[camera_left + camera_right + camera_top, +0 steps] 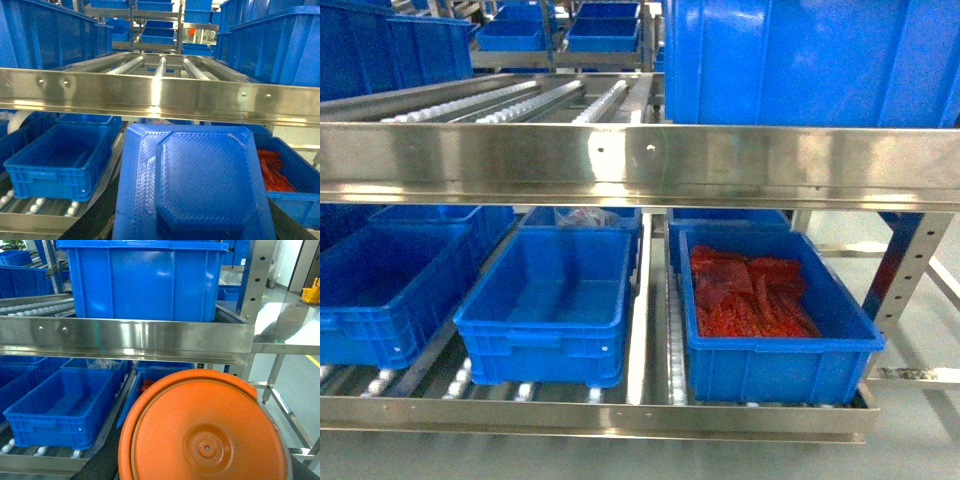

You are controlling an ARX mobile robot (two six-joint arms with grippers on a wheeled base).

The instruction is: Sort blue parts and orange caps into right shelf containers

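Shelf: stainless-steel roller rack (pixel 620 150), flat front rail across the head view, rows of small white rollers (pixel 490 100) on the upper level. Large blue plastic crate (pixel 800 60) sits on the upper level at right. Lower level holds open-top blue ribbed crates: middle one (pixel 548 305) looks bare inside, right one (pixel 775 315) holds a pile of red-orange pieces (pixel 750 295), too blurred to identify; more blue crates at left (pixel 380 290). Neither arm shows in the head view. Left wrist view: chunky blue plastic block with angular stepped faces (pixel 200 185) fills the lower frame, close to the lens, in front of the lower level. Right wrist view: round orange plastic cap (pixel 205 430), flat face toward the camera, equally close. Fingers are hidden behind both parts, so can't tell the jaw opening on either gripper.
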